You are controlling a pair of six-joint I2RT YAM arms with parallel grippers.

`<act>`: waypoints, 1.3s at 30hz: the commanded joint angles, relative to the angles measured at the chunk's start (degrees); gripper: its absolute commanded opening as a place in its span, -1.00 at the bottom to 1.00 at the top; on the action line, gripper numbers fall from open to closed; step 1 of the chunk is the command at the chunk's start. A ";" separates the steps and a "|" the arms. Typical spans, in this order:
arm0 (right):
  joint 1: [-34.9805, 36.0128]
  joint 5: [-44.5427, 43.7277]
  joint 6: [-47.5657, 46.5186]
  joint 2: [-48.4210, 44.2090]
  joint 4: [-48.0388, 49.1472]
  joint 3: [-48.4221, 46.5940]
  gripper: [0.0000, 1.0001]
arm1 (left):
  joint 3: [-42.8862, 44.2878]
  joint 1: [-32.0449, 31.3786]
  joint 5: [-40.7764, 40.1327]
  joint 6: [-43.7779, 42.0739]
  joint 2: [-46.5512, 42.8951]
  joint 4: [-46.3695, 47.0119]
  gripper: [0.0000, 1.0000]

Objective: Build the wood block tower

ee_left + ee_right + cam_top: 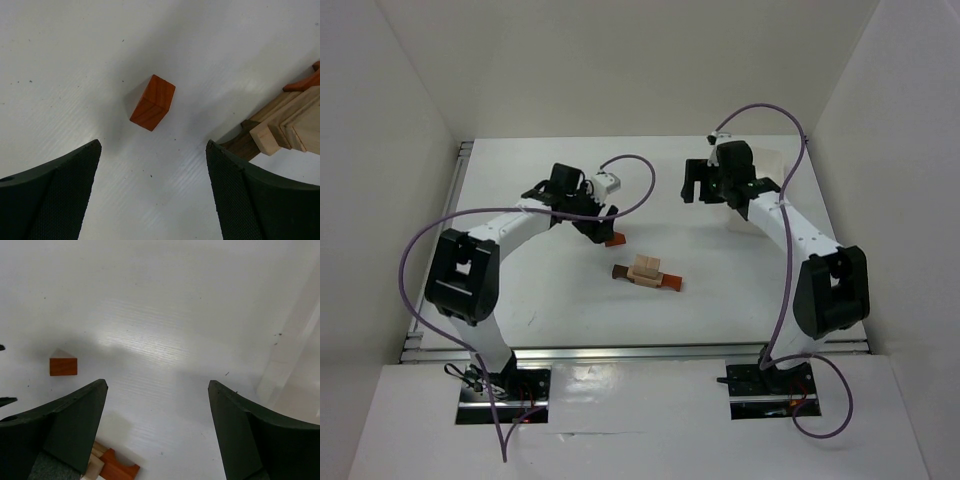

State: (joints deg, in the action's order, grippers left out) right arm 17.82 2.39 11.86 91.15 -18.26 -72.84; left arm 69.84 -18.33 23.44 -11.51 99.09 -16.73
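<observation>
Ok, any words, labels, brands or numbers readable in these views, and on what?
None readable in any view. No writing shows on the small reddish-orange wooden block, the stacked tan and dark brown wooden pieces, the white table, the black left claw or the black right claw.

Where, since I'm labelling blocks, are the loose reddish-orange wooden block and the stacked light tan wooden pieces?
Loose reddish-orange wooden block (152, 102), left wrist view, middle of its visible faces.
Stacked light tan wooden pieces (292, 126), left wrist view, their layered ends.

No readable text, label, brand, number or sign anywhere in view.
</observation>
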 commanded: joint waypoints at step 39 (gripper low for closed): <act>-6.13 12.46 -6.14 7.37 -0.37 -4.77 0.88 | 12.77 -5.49 -4.99 -12.74 17.37 -6.12 0.04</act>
State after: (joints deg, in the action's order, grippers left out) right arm 12.10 14.41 6.46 98.87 -18.61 -76.90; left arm 82.08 -23.83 16.36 -21.50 117.03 -22.70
